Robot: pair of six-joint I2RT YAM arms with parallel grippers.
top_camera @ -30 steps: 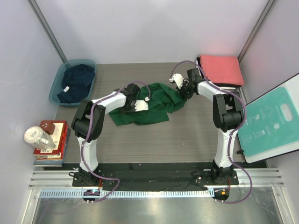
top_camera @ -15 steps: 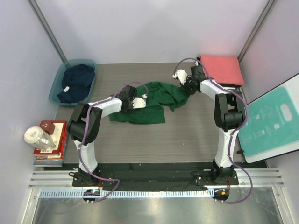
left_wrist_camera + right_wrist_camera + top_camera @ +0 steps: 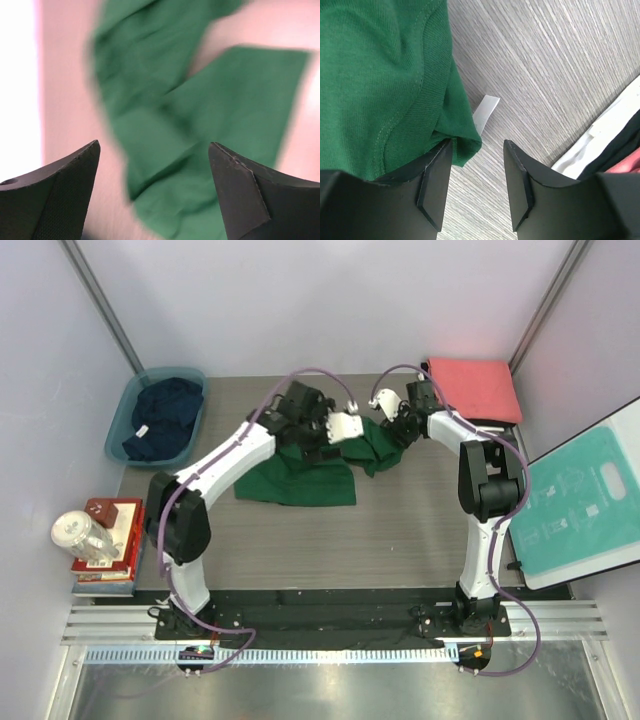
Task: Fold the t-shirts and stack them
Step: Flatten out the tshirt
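The dark green t-shirt [image 3: 300, 483] lies half-folded and rumpled in the middle of the table. My left gripper [image 3: 325, 436] hangs above its far edge, open and empty; in the left wrist view the green t-shirt [image 3: 200, 100] is blurred below the left gripper [image 3: 155, 145]. My right gripper [image 3: 393, 429] is low at the shirt's right end, open, with a green hem [image 3: 420, 100] lying against one finger [image 3: 437, 185] and the shirt's white label [image 3: 485, 112] beyond it. A folded coral-red t-shirt [image 3: 475, 388] tops the stack at the back right. A navy t-shirt [image 3: 165, 412] lies in the tub.
The teal tub [image 3: 120, 430] stands at the back left. Books and a jar [image 3: 100, 537] sit at the left edge. The teal-and-white board [image 3: 580, 505] leans at the right. White and black folded cloth [image 3: 615, 140] shows under the coral-red t-shirt.
Both grippers have opened and let go of the green t-shirt. My left arm has lifted and swung toward the back right; the shirt has settled on the table.
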